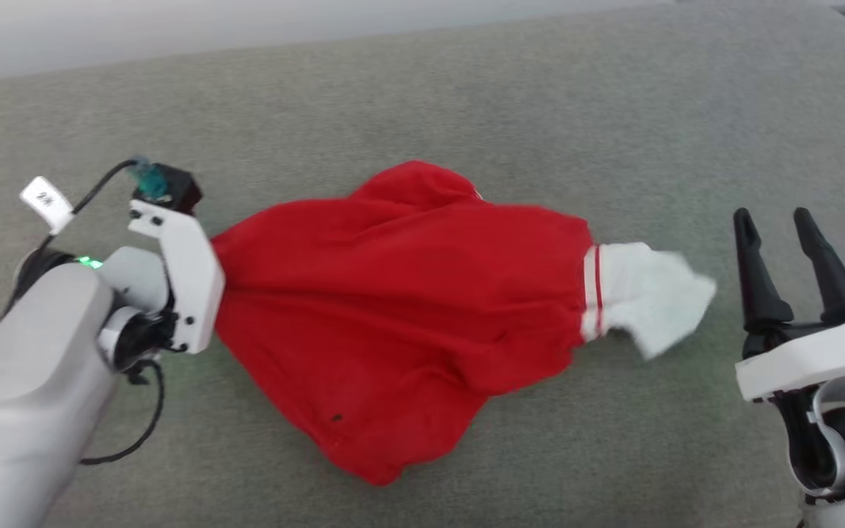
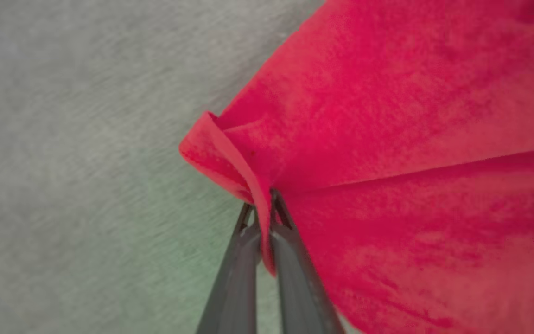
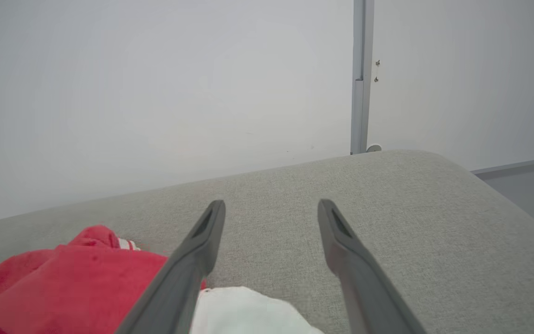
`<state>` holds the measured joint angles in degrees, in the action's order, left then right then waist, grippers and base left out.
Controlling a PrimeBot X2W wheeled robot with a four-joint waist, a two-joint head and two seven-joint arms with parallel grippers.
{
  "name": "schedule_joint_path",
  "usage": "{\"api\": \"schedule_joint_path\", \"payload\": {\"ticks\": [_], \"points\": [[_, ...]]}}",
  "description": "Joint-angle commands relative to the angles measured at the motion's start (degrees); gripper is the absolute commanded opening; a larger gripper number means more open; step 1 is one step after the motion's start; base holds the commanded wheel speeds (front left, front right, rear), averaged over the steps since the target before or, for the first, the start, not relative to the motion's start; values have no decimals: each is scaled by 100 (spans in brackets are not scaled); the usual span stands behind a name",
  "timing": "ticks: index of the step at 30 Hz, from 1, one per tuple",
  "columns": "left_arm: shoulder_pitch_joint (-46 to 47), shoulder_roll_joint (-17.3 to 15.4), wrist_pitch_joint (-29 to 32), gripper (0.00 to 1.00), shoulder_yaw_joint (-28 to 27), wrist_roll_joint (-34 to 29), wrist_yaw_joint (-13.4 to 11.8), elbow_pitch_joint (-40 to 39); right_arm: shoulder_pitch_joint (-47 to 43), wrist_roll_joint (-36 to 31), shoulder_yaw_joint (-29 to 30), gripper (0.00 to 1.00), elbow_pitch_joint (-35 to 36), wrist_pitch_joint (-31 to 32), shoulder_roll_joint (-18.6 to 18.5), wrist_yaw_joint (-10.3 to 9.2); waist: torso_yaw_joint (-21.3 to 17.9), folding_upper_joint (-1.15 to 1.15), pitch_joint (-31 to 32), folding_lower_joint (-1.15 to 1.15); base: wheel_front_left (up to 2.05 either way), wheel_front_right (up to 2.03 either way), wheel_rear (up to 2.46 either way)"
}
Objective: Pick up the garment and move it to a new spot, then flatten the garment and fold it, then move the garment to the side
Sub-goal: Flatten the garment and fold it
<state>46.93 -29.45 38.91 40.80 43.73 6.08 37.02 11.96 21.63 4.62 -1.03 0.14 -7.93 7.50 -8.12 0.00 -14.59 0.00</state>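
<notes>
Left hand (image 2: 261, 202) clamped on garment (image 1: 393, 308) edge, head view hides its fingers (image 2: 239, 269), right hand (image 1: 772, 220) apart

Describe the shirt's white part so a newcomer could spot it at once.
On the grey cushion lies a bunched red shirt. At its end nearest the right gripper sticks out the sleeve end: the largest white cloth, set off by red-white stripes.

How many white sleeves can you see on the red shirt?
1. The white sleeve end with red stripe trim sticks out at the right of the crumpled red soft-fabric jersey, near the open right gripper. The other sleeve may be hidden in the folds.
</notes>
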Motion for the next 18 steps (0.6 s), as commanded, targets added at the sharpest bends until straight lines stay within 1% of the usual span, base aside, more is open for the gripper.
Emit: {"api": "schedule_joint_path", "payload": {"ticks": [1, 5, 11, 13, 14, 16, 18], "points": [[-144, -122, 84, 0, -50, 104, -77, -174, -81, -59, 61, 100, 37, 30, -11, -2, 170, 0, 78, 0, 0, 0, 0], [-558, -558, 380, 0, -134, 179, -387, -804, -140, -115, 166, 100, 143, 125, 3, -2, 384, 0, 133, 0, 0, 0, 0], [-1533, -1129, 853, 0, -260, 501, -1029, -1828, -163, -154, 205, 100, 235, 235, 15, -2, 541, 0, 164, 0, 0, 0, 0], [-1858, -1223, 981, 0, -279, 637, -1225, -2124, -179, -158, 211, 100, 256, 245, 10, -2, 567, 0, 173, 0, 0, 0, 0], [-2209, -1292, 1146, 0, -244, 778, -1428, -2329, -191, -165, 220, 100, 257, 258, 10, -2, 587, 0, 186, 0, 0, 0, 0], [-2418, -1303, 1209, 0, -226, 841, -1551, -2507, -186, -167, 214, 100, 243, 272, 15, -2, 593, 0, 207, 0, 0, 0, 0], [-2485, -1297, 1132, 0, -270, 839, -1624, -2666, -186, -164, 195, 100, 218, 274, 18, -2, 581, 0, 235, 0, 0, 0, 0]]}}
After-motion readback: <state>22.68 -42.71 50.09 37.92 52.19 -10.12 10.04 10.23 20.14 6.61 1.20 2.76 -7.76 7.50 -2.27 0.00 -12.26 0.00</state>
